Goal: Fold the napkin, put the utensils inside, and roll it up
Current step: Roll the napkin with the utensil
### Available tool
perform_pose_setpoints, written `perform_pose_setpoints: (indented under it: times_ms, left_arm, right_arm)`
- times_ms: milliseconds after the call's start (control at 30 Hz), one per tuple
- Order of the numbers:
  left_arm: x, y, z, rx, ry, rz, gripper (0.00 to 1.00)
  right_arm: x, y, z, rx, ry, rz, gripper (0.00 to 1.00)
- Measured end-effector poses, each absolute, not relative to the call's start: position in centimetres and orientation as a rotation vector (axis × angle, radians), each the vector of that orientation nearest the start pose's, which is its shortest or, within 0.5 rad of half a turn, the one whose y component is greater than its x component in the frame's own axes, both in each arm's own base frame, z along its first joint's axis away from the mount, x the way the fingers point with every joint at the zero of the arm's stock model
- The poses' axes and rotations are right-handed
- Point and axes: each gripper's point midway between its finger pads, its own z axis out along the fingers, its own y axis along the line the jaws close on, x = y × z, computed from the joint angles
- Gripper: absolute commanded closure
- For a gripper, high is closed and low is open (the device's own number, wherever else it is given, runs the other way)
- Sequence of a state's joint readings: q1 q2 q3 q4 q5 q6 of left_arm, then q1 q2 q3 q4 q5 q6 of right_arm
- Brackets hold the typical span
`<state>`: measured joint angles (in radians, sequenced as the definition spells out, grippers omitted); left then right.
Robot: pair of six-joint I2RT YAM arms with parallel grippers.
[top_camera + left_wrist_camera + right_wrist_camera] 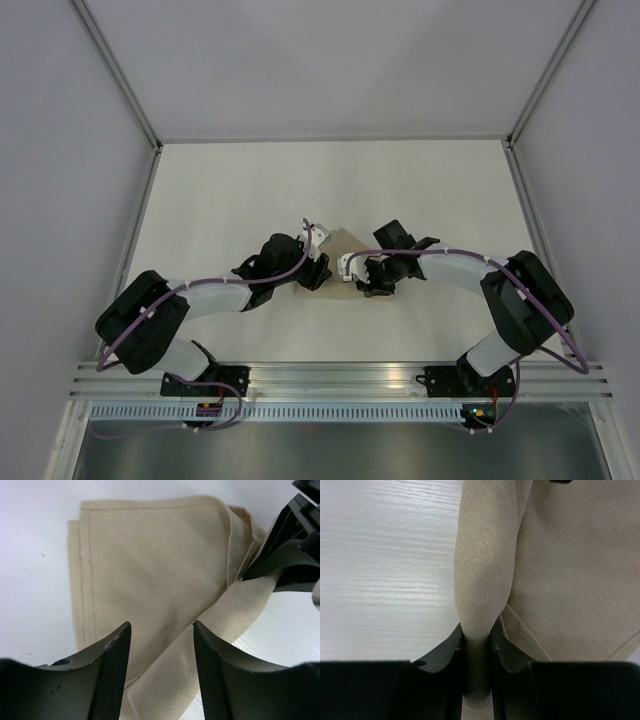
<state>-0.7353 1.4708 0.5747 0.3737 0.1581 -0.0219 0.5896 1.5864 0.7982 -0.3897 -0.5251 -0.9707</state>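
Lying folded, the beige napkin point(150, 575) has a bunched edge pinched in the right gripper point(477, 647); the left gripper point(161, 630) gapes empty.

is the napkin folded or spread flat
Folded: the napkin lies in stacked layers, one strip pinched by the right gripper.

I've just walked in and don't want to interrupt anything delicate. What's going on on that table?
Two robot arms are working on a beige napkin in the middle of the table. The right gripper is pinched shut on a bunched strip of the cloth. The left gripper hovers over the napkin with its jaws apart, holding nothing. The cloth lies in doubled layers, partly folded. No fork shows in any view, so it is most likely already inside the napkin.
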Motion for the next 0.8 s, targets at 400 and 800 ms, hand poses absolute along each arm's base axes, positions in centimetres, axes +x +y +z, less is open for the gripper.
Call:
perform_pose_setpoints:
  times_ms: [400, 800]
  left_arm:
    - [27.8, -26.0, 12.3, 0.681, 1.750, -0.563, 0.41]
    - [24.2, -29.1, 15.4, 0.833, 1.540, -0.547, 0.40]
  right_arm:
    - [22.9, 22.2, 1.1, -1.921, 1.909, 0.754, 0.85]
    - [23.0, 21.8, 1.1, -1.784, 2.183, 1.215, 0.84]
